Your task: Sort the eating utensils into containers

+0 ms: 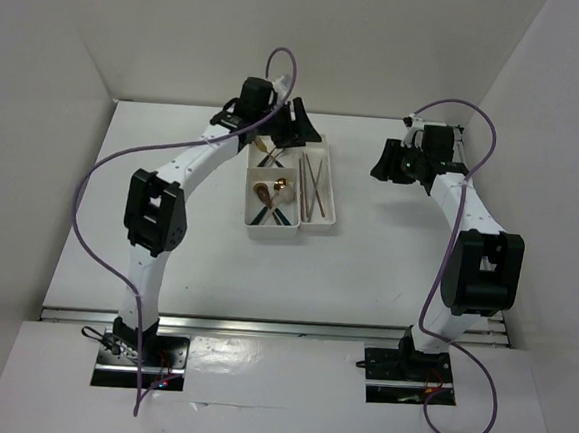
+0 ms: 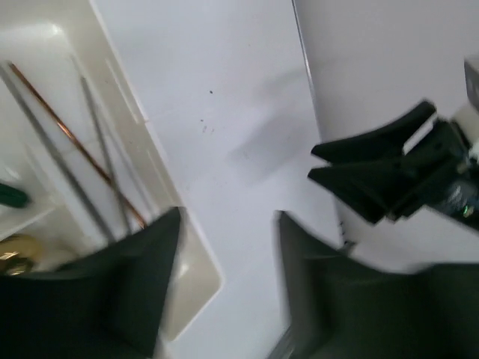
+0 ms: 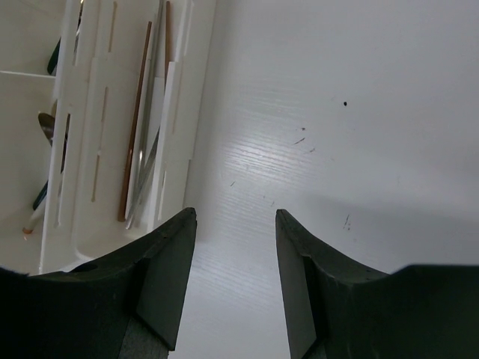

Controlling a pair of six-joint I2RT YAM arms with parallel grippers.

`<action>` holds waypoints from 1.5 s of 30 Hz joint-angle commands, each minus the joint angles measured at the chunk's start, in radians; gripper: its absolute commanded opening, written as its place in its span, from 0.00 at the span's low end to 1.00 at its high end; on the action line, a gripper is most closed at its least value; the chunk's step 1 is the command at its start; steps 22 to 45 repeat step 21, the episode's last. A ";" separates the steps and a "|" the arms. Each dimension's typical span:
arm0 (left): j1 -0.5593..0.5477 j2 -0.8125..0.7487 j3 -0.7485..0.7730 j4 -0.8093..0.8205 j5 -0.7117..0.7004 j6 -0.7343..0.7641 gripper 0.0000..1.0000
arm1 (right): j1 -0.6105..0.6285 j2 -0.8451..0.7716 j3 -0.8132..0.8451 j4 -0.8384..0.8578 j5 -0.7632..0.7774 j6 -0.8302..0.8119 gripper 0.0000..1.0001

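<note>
Beneath and just left of the left gripper (image 2: 228, 224), whose jaws are parted and empty, sits the white tray (image 2: 120, 82), a corner of its long compartment under the left finger. The right gripper (image 3: 236, 224), jaws likewise spread and holding nothing, hangs over bare table (image 3: 337, 149) with the tray off to its left. Chopsticks (image 2: 75, 142) lie in that long compartment, left of the right gripper's jaws, and gold-headed spoons (image 1: 272, 187) rest in a squarish bin further left.
</note>
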 commanded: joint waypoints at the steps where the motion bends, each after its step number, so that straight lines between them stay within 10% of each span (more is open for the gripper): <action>1: 0.065 -0.128 0.048 -0.128 0.029 0.302 0.75 | 0.008 -0.023 -0.010 0.039 0.006 -0.070 0.54; 5: 0.100 -0.180 0.101 -0.355 -0.102 0.618 0.97 | 0.008 0.000 -0.010 0.083 0.015 -0.134 0.56; 20: 0.465 -0.531 -0.681 -0.127 -0.305 0.874 1.00 | -0.010 0.152 0.017 0.145 0.006 -0.212 0.61; 45: 0.490 -0.531 -0.695 -0.118 -0.305 0.874 1.00 | -0.010 0.161 0.017 0.154 0.006 -0.212 0.61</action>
